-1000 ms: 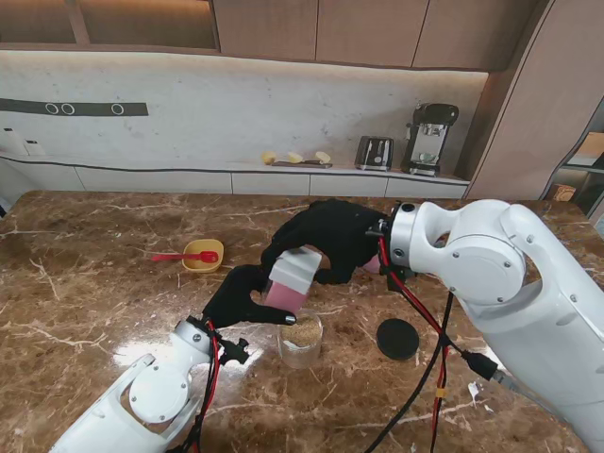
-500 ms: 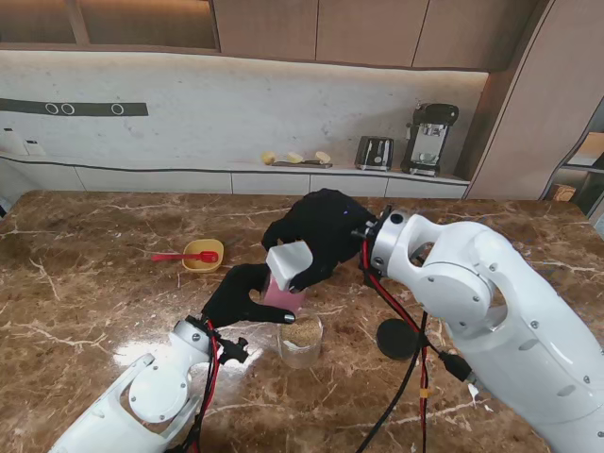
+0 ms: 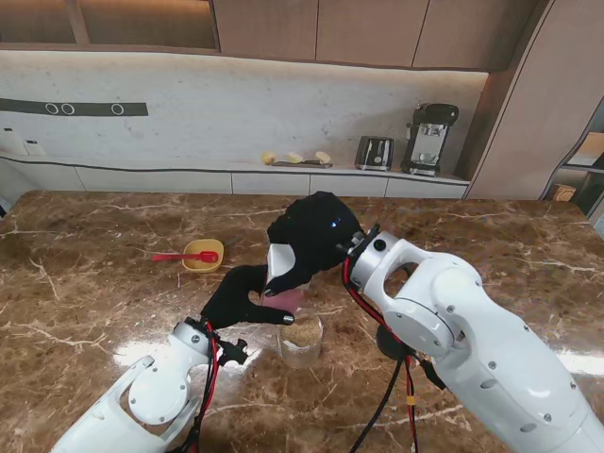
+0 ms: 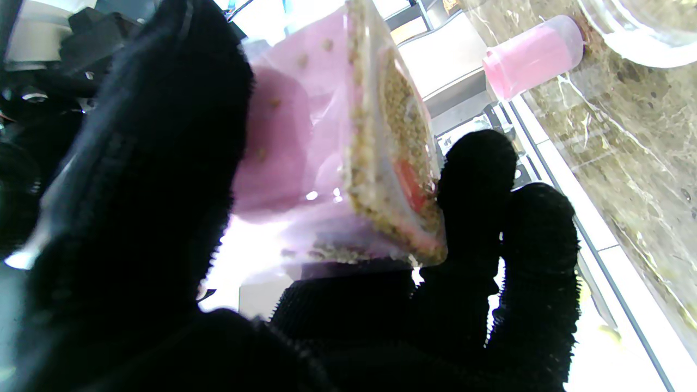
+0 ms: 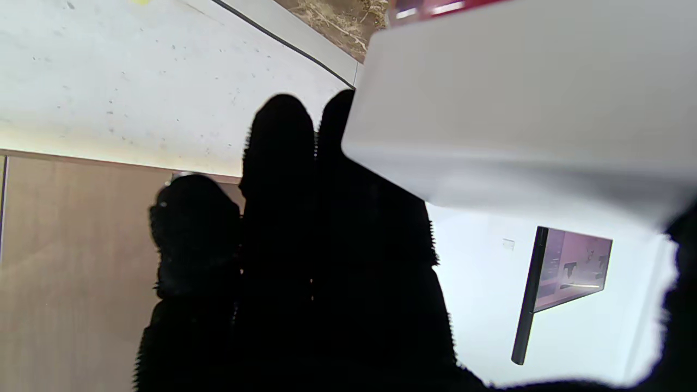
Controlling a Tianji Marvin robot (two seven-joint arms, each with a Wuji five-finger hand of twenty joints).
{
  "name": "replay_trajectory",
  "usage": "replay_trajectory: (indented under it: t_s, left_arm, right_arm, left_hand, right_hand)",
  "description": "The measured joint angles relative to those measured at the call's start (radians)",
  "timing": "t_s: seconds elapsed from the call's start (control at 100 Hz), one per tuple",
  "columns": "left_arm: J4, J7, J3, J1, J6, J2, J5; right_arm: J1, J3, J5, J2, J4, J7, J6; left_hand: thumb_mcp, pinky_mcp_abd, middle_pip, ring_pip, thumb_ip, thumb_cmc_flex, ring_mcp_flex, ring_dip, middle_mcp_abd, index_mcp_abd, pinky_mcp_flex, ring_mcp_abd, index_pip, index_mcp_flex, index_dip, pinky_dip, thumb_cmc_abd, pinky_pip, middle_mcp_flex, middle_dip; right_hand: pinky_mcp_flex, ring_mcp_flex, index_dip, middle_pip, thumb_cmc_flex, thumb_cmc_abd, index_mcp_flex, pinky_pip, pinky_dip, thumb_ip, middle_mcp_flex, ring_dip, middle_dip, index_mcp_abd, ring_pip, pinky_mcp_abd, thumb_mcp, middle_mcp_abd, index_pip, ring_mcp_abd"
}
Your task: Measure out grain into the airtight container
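Left hand (image 3: 243,298): black-gloved, at centre-left of the stand frame; fingers wrapped around the pink grain container (image 3: 284,300), clamped on its lower body.
Left wrist view: thumb side of the left hand (image 4: 136,218) on one face of the pink grain container (image 4: 337,158), two fingertips (image 4: 479,174) on the opposite edge; translucent pink wall, brown grain (image 4: 403,125) piled against one side, container tilted.
Right hand (image 3: 311,231): black-gloved, at centre of the stand frame, just above the left hand; fingers closed around the white lid (image 3: 284,263) on top of the pink container.
Right wrist view: white lid (image 5: 523,103) filling the upper right of the frame, held between thumb and fingers (image 5: 277,163); whether lid seated on or lifted off the container, cannot tell.
Glass jar (image 3: 301,341): at lower centre of the stand frame, on the marble table (image 3: 94,283), directly under the pink container's lower edge; open-topped, brown grain inside, filled near the rim.
Black lid (image 3: 387,342): flat on the table right of the jar, mostly hidden behind the right arm.
Yellow bowl (image 3: 203,255): at centre-left of the stand frame, well apart from the jar; red spoon (image 3: 184,256) lying across it, handle out to the left.
Background counter: toaster (image 3: 374,153) and coffee machine (image 3: 429,139) at upper right.
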Motion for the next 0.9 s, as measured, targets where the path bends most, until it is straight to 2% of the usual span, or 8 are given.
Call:
replay_trajectory:
  t_s: [0.14, 0.34, 0.46, 0.54, 0.64, 0.72, 0.79, 0.9]
  left_arm:
    - [0.003, 0.001, 0.001, 0.000, -0.002, 0.000, 0.000]
    - [0.005, 0.007, 0.000, 0.005, -0.003, 0.000, 0.002]
    - [0.005, 0.010, 0.000, 0.006, -0.003, -0.001, 0.002]
    - [0.004, 0.012, 0.000, 0.006, -0.004, -0.001, 0.002]
    - [0.004, 0.016, 0.000, 0.005, -0.008, -0.002, 0.003]
    - [0.004, 0.018, -0.001, 0.004, -0.009, -0.002, 0.003]
    - [0.004, 0.018, -0.003, 0.004, -0.009, -0.002, 0.004]
    - [0.004, 0.028, -0.004, 0.004, -0.008, -0.003, 0.010]
  right_arm:
    - [0.004, -0.012, 0.015, -0.003, -0.003, 0.025, 0.020]
    - [0.010, -0.012, 0.051, -0.003, -0.005, 0.088, 0.017]
    - [0.010, -0.015, 0.041, -0.001, -0.004, 0.077, 0.008]
    - [0.010, -0.023, 0.034, -0.001, 0.003, 0.052, 0.005]
    - [0.013, -0.038, 0.026, -0.003, 0.018, -0.006, 0.011]
    - [0.013, -0.049, 0.018, -0.006, 0.026, -0.037, 0.029]
    - [0.012, -0.055, 0.015, -0.010, 0.025, -0.037, 0.057]
    - [0.008, -0.068, 0.000, -0.014, 0.018, -0.038, 0.102]
  left_hand:
    - [0.000, 0.000, 0.000, 0.000, 0.000, 0.000, -0.001, 0.000, 0.000, 0.000, 0.000, 0.000, 0.000, 0.000, 0.000, 0.000, 0.000, 0.000, 0.000, 0.000]
    - [0.000, 0.000, 0.000, 0.000, 0.000, 0.000, -0.001, 0.000, 0.000, 0.000, 0.000, 0.005, 0.000, 0.001, 0.000, 0.000, 0.000, 0.000, 0.000, 0.000]
    - [0.000, 0.000, 0.000, 0.000, 0.000, 0.000, -0.001, 0.000, 0.000, 0.000, 0.000, 0.006, 0.000, 0.001, 0.000, 0.000, 0.000, 0.000, 0.000, 0.000]
    - [0.000, 0.000, 0.000, 0.000, 0.000, 0.000, -0.001, 0.000, 0.000, 0.000, 0.000, 0.006, 0.000, 0.001, 0.000, 0.000, 0.000, 0.000, 0.000, 0.000]
    - [0.000, 0.000, 0.000, 0.000, 0.000, 0.000, -0.001, 0.000, 0.000, -0.001, 0.000, 0.006, 0.000, 0.001, -0.015, 0.000, 0.000, 0.000, 0.000, 0.000]
    - [0.000, 0.000, 0.000, 0.000, 0.000, 0.000, -0.001, 0.000, 0.000, -0.001, 0.000, 0.006, 0.000, 0.001, -0.038, 0.000, 0.000, 0.000, 0.000, 0.000]
    - [0.000, 0.002, 0.000, 0.000, 0.000, 0.001, -0.001, 0.000, 0.003, 0.000, 0.000, 0.008, 0.000, 0.001, -0.049, 0.000, 0.000, 0.000, 0.000, 0.000]
    - [0.000, 0.007, 0.000, -0.001, 0.000, 0.008, -0.001, 0.000, 0.008, 0.005, 0.000, 0.013, 0.000, 0.001, -0.061, 0.000, 0.000, 0.000, 0.000, 0.000]
  right_hand:
    - [-0.017, -0.001, -0.011, 0.000, 0.000, 0.005, 0.001, -0.001, -0.016, 0.001, 0.001, -0.006, -0.004, 0.017, -0.011, 0.008, 0.000, 0.012, 0.014, 0.008]
    - [-0.104, -0.085, -0.062, -0.025, 0.028, 0.027, -0.073, -0.068, -0.028, 0.002, -0.083, -0.022, -0.033, 0.044, -0.145, -0.002, 0.027, 0.013, 0.012, 0.006]
    - [-0.105, -0.086, -0.132, -0.081, 0.029, -0.020, -0.111, -0.078, -0.028, -0.071, -0.113, -0.034, -0.098, 0.044, -0.193, -0.003, 0.110, 0.006, 0.014, -0.003]
    - [-0.058, -0.070, -0.191, -0.083, 0.040, -0.061, -0.121, -0.078, -0.028, -0.116, -0.108, -0.034, -0.118, 0.045, -0.187, -0.005, 0.144, 0.005, 0.054, -0.004]
    - [0.022, 0.010, -0.263, -0.057, 0.040, -0.118, -0.121, -0.037, -0.031, -0.144, -0.056, -0.045, -0.119, 0.045, -0.130, -0.006, 0.170, 0.003, 0.144, -0.005]
    - [0.078, 0.062, -0.302, -0.049, 0.040, -0.145, -0.120, 0.016, -0.051, -0.147, -0.020, -0.024, -0.123, 0.045, -0.069, -0.003, 0.171, 0.007, 0.206, -0.003]
    - [0.120, 0.063, -0.316, -0.042, 0.039, -0.164, -0.094, 0.055, -0.063, -0.166, -0.005, -0.012, -0.121, 0.044, -0.011, -0.003, 0.171, 0.009, 0.221, 0.000]
    - [0.172, 0.063, -0.326, -0.012, 0.037, -0.194, -0.072, 0.091, -0.089, -0.168, 0.002, -0.012, -0.109, 0.040, 0.068, 0.001, 0.171, 0.020, 0.246, 0.015]
